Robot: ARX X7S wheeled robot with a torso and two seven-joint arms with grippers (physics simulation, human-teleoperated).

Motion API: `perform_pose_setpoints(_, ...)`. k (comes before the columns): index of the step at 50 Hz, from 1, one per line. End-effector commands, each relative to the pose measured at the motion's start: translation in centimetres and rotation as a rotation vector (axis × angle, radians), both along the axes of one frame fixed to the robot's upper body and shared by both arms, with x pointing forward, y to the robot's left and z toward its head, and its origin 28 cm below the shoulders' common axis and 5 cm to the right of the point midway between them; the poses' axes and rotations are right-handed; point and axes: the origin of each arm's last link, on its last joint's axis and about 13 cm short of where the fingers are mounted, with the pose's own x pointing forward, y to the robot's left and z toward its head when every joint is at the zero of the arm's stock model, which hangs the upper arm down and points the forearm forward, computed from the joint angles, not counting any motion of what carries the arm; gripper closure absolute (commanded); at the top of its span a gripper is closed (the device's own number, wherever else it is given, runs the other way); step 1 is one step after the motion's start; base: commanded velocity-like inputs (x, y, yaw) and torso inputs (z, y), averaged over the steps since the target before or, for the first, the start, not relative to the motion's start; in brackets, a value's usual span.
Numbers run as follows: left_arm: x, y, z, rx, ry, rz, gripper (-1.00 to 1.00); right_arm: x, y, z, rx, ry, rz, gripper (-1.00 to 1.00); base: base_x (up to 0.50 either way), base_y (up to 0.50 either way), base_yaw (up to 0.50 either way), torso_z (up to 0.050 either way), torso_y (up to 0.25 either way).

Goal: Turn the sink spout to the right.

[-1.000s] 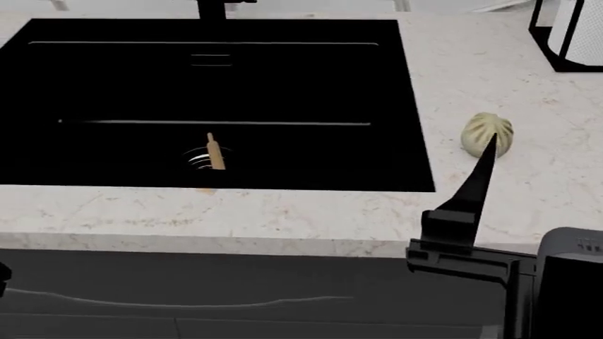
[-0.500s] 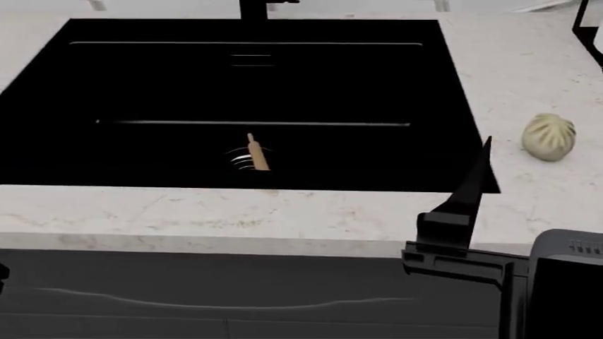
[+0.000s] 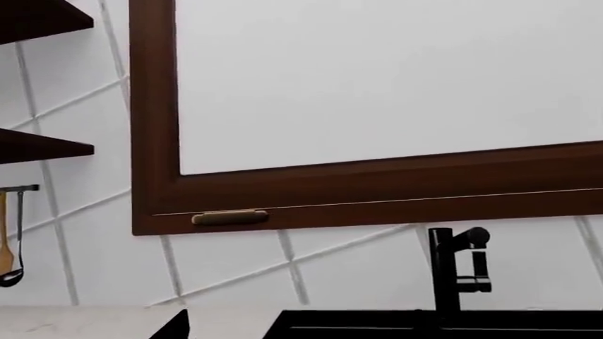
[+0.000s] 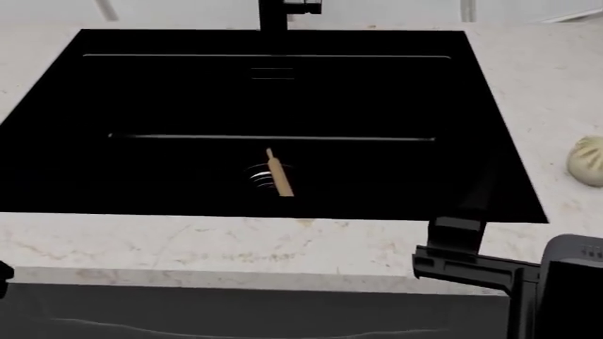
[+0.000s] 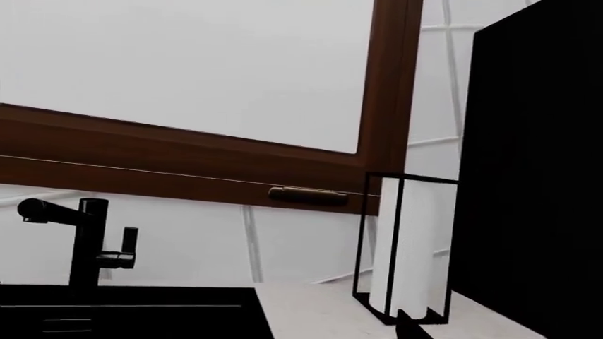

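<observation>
At the far left edge of my head view only a dark sliver of my left arm shows low down, and the dark tips of my left jaws show at the bottom edge of my left wrist view. Filling the upper and middle of that view is the sink, a large black basin sunk into the pale marbled table, with its round metallic drain near the centre and a small tan wooden stick lying across the drain. At the top centre stands the sink spout, cut off by the frame edge, behind the basin's rear rim. In my left wrist view the spout rises in the lower right below a brown window frame, its short arm and side lever turned toward the right of that picture. In my right wrist view the spout is at lower left, and a black wire holder with a white roll stands beside it on the table. At the lower right of my head view is my right gripper, one dark finger reaching up over the sink's right corner; whether its jaws are apart or together I cannot tell. At the right edge, a pale pleated dumpling rests on the table.
</observation>
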Motion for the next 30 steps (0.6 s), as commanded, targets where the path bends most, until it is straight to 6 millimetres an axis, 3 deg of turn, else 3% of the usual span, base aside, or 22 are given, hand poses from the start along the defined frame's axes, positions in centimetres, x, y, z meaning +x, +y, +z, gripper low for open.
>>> perform_pose_setpoints(1,0.03,-0.05,-0.1,0.006,0.004,-0.001,-1.0,0.04,-0.17,-0.24,0.007,0.009,-0.009,-1.0,0.26,0.0,0.0,0.0,0.0)
perform_pose_setpoints(17,0.21,-0.13,-0.28,0.01,0.007,-0.006,-1.0,0.08,-0.09,-0.44,0.001,0.012,-0.008,-1.0,0.26,0.01,0.0,0.0,0.0)
perform_pose_setpoints(30,0.27,-0.2,-0.42,0.018,0.012,-0.006,-1.0,-0.03,-0.3,-0.58,0.009,0.014,-0.023,-1.0,0.28,0.18,0.0,0.0,0.0)
